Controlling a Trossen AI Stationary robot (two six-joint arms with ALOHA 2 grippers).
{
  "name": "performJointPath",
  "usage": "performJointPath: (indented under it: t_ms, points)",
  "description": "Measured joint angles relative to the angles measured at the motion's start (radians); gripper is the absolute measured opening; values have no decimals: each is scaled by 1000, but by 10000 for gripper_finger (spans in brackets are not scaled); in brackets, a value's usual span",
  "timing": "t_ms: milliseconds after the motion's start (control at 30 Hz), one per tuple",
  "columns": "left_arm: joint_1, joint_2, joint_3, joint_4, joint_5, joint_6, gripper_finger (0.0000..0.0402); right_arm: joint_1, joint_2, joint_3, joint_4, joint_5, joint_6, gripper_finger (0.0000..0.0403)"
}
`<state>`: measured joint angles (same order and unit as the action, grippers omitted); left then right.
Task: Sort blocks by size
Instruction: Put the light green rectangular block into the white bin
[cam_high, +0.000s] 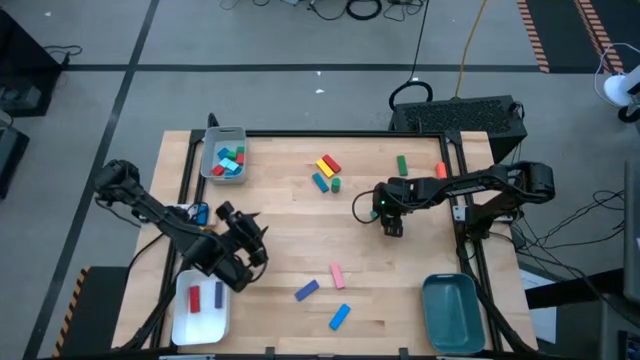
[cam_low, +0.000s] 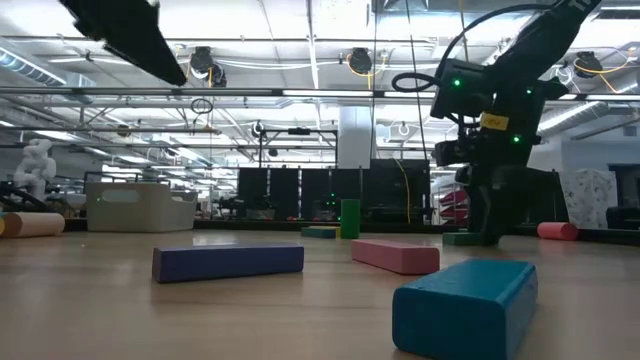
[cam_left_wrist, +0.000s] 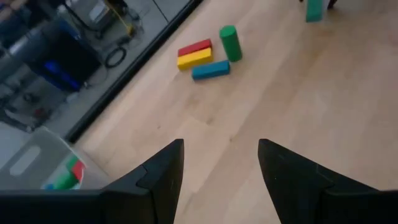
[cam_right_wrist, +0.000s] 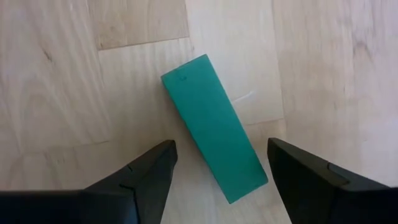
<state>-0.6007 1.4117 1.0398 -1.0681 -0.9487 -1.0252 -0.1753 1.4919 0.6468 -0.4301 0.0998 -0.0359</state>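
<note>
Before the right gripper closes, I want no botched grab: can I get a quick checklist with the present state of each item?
1. Right gripper open: ok, both fingers stand apart.
2. Teal block between the fingers: ok, it lies on the table in the gap.
3. Block square to the fingers: not ok, it lies slanted across the gap.
4. Nothing crowding the block: ok, only bare table around it in the right wrist view.
5. Left gripper out of the way: ok, it is open and empty on the far side of the table, near the white tray.
6. Gripper low enough to grip: ok, its fingertips are down close to the table.
</note>
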Motion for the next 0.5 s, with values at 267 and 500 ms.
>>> performJointPath:
  t_ms: [267, 500]
  points:
    - [206, 0, -139, 270, 137, 263, 208, 0, 0, 0, 7, -49, 12, 185]
    - [413, 1, -294, 704, 339, 635, 208, 13, 0, 0, 20, -66, 93, 109]
